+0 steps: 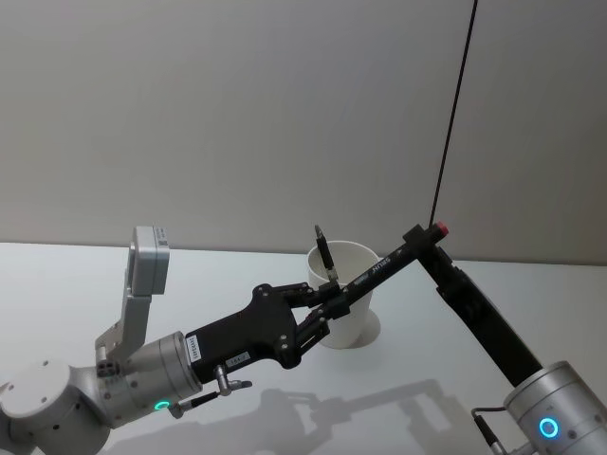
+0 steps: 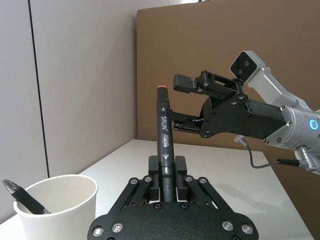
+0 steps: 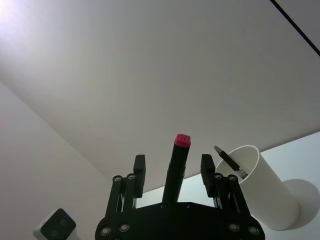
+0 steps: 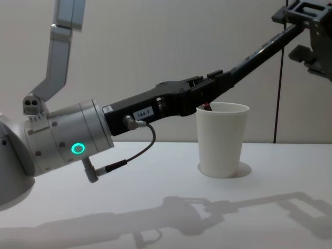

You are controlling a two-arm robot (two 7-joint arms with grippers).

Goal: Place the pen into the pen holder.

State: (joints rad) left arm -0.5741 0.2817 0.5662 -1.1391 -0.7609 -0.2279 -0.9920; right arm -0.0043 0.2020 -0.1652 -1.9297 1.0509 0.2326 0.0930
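Observation:
The pen (image 1: 389, 258) is a black marker with a red end cap. My left gripper (image 1: 334, 299) is shut on its lower end, just above the near rim of the pen holder (image 1: 358, 322), a white paper cup standing upright on the table. The marker slants up and to the right past the cup. My right gripper (image 1: 432, 245) is open around the marker's red-capped end, and in the right wrist view both fingers (image 3: 139, 165) stand clear of the marker (image 3: 176, 165). A second dark pen (image 1: 325, 254) leans inside the cup.
The white table (image 1: 76, 284) stretches to the left and in front of the cup. A grey wall stands behind, with a thin black cable (image 1: 455, 104) hanging at the right. A brown board (image 2: 225, 45) rises behind the right arm in the left wrist view.

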